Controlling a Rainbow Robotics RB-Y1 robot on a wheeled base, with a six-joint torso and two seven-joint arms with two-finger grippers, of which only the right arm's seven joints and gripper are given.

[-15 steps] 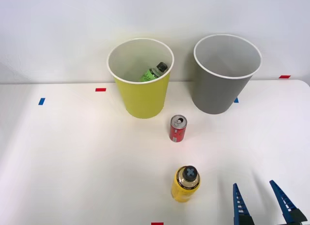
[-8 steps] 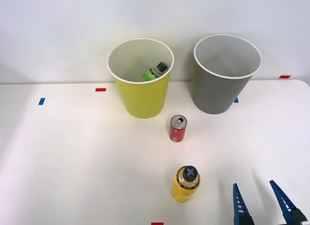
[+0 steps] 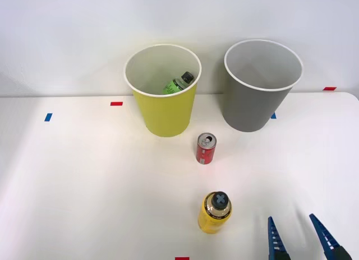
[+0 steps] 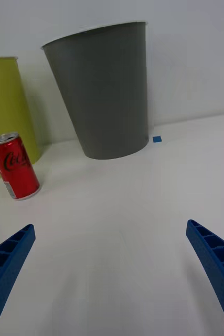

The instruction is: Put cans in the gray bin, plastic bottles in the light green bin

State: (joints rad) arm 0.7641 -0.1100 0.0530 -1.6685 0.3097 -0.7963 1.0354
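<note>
Front view has the right hand (image 3: 300, 237) spread wide and empty, dropped slightly back from the red can (image 3: 206, 148) — that can stands before the gap between the bins, unsorted — no approach begun.

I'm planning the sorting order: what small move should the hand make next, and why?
Probably shift the open hand left toward the yellow bottle. It stands upright nearest the hand, the green bottle already lies in the green bin, and the red can stands farther off.
</note>
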